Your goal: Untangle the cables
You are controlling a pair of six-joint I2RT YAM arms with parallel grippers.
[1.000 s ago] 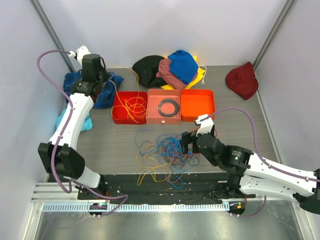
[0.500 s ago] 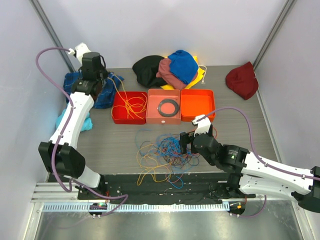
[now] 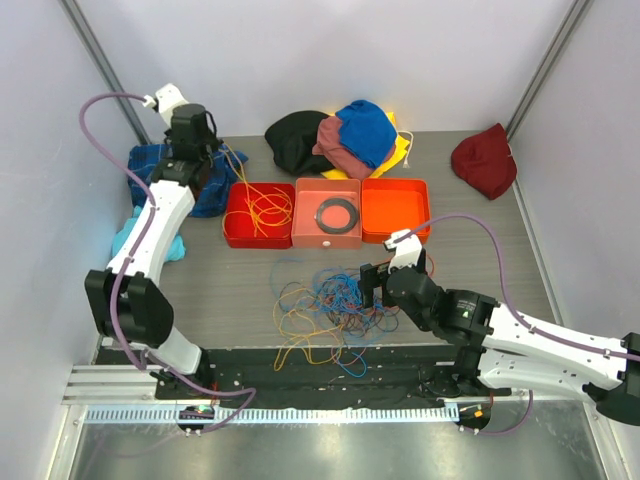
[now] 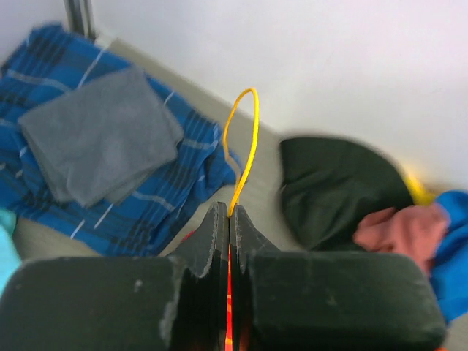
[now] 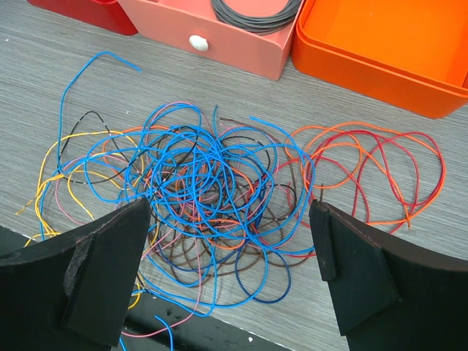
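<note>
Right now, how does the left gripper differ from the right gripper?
The left gripper is shut, pinching a yellow cable. The right gripper stands wide open and holds nothing. The left gripper is at the far left of the table, by the blue plaid cloth. The right gripper hangs over the tangle of cables near the front edge. Both have black fingers.

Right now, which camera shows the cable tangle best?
The right wrist view: the tangle fills the frame between open jaws, its blue, orange, red and yellow strands distinct. The top view shows it whole but small. The left wrist view shows none of it, only one yellow cable pinched in shut jaws.
</note>
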